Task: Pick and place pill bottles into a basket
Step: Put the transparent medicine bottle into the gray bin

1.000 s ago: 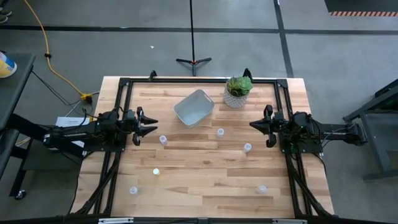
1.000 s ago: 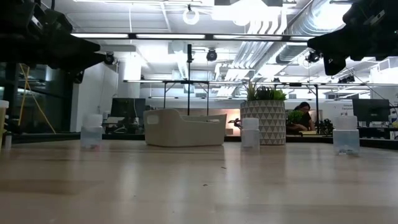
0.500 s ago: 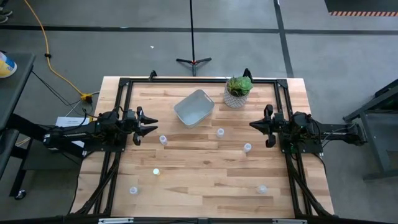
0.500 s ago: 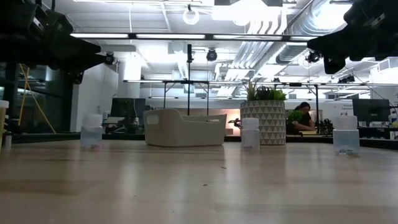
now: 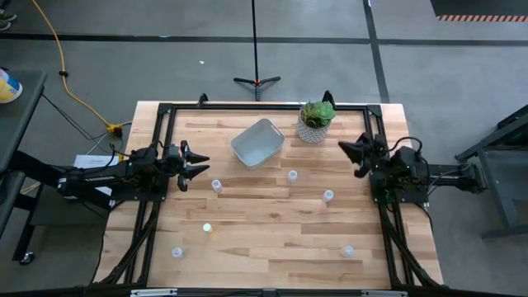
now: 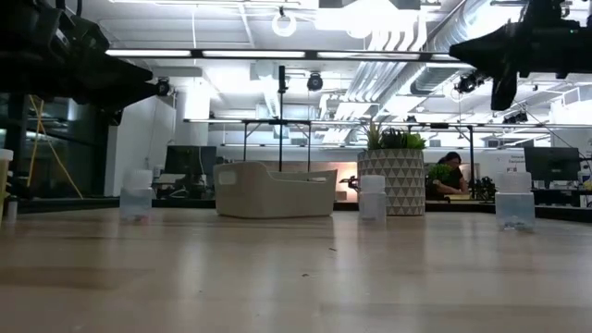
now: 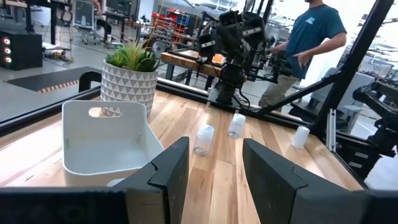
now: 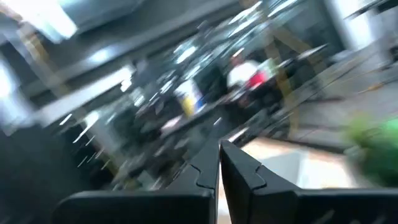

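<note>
Over on the left, the left gripper [image 5: 193, 166] hovers above the table's left edge, its dark fingers [image 7: 163, 177] parted with a clear gap and nothing between them. Just right of it and slightly nearer stands the closest of the small translucent-white pill bottles with pale round caps [image 5: 216, 186], upright, so its long axis is vertical. That one lies a short way ahead of the open fingers, and the left arm is plainly the nearer one for it. Two more bottles sit nearer on the left, one at [image 5: 207, 227] and one at [image 5: 176, 252].

Moving to the middle: the light grey rectangular plastic basket with rounded corners [image 5: 257, 142] rests at the far centre of the pale wooden table [image 5: 272, 239], turned at an angle and empty as far as I can see. No bottle is in it yet. A bottle [image 5: 292, 175] stands just near of it.

To the right, the white patterned pot with a green plant [image 5: 315, 121] sits beside the basket. Bottles wait at [image 5: 328, 195] and [image 5: 347, 250]. The right gripper [image 5: 356, 157] is raised by the right edge; its fingers [image 8: 239, 165] are nearly together, holding nothing. I'd call this the very start.
</note>
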{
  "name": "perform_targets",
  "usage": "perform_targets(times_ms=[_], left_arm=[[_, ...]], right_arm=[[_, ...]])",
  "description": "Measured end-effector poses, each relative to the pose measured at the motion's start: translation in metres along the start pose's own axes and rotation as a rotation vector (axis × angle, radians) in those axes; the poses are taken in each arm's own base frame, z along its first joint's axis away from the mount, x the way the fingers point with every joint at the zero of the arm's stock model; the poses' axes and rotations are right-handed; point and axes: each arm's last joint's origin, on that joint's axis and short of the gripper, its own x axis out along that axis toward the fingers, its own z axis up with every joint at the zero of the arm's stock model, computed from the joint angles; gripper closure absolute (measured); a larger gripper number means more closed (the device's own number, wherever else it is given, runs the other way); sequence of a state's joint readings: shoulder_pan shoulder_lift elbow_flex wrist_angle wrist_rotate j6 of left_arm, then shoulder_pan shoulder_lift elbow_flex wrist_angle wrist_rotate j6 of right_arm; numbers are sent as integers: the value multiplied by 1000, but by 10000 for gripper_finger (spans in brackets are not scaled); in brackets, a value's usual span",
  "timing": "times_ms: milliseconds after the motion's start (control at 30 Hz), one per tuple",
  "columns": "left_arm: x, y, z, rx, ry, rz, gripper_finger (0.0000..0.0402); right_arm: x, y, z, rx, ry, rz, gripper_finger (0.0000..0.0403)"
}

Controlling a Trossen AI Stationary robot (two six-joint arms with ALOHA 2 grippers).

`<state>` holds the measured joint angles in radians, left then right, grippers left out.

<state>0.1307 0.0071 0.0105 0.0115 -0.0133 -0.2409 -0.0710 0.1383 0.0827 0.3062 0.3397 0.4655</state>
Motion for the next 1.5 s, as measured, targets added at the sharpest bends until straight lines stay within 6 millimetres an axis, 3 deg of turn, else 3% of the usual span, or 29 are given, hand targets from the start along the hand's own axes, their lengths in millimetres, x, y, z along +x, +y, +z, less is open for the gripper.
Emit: perform_targets(times_ms=[133, 300, 467, 600, 767, 1000, 1233, 1500], left_arm=[[0, 0, 0, 0, -1, 5, 218], [0, 0, 0, -2, -2, 6, 218], [0, 0, 0, -3, -5, 14, 218], [0, 1, 1, -4, -20, 48, 218], [0, 2, 2, -5, -32, 68, 218], [0, 2, 2, -4, -33, 70, 218], [0, 2, 2, -4, -33, 71, 218], [0, 2, 2, -4, -33, 71, 218]], right_arm=[[2, 1, 1, -15, -21, -8, 363], [11, 8, 6, 53, -58, 78, 273], [33, 19, 6, -54, 127, 36, 183], [57, 26, 1, -177, 317, -45, 141], [87, 38, -4, -288, 490, -18, 127], [119, 43, -25, -409, 734, -6, 144], [132, 33, -57, -413, 873, -19, 143], [137, 20, -88, -422, 989, -44, 111]])
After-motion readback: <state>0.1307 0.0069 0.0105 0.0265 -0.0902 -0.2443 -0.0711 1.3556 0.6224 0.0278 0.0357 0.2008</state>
